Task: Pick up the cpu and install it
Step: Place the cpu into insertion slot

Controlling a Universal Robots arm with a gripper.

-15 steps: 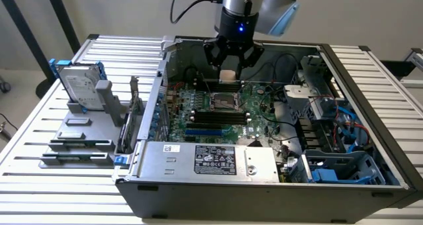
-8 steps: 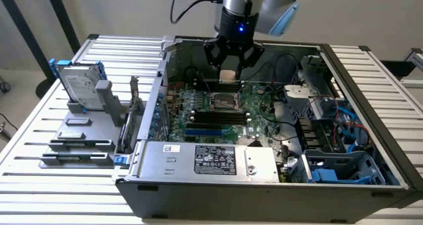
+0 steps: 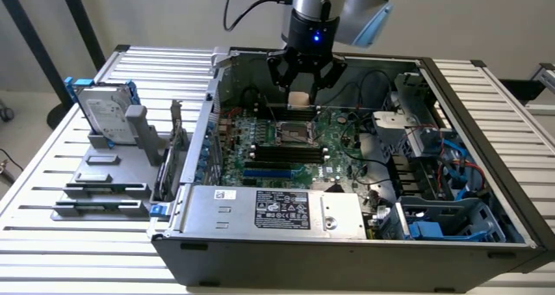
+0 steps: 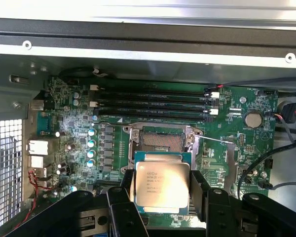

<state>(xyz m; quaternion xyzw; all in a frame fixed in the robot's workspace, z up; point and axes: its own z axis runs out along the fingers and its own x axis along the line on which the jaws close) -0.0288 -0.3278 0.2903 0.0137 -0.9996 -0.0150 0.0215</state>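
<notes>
Gripping cpu [image 4: 161, 183] by opposite edges, claw [image 4: 164, 195] hovers over motherboard [image 4: 74, 131], near open socket [image 4: 161, 142]; cpu's printed text unreadable.

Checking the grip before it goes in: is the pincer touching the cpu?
Touching. In the wrist view the pincer has its black fingers flush against two opposite edges of the cpu, with no gap.

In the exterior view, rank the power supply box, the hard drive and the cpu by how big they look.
1. power supply box, also nearest the camera
2. hard drive
3. cpu, clearly smallest
</notes>
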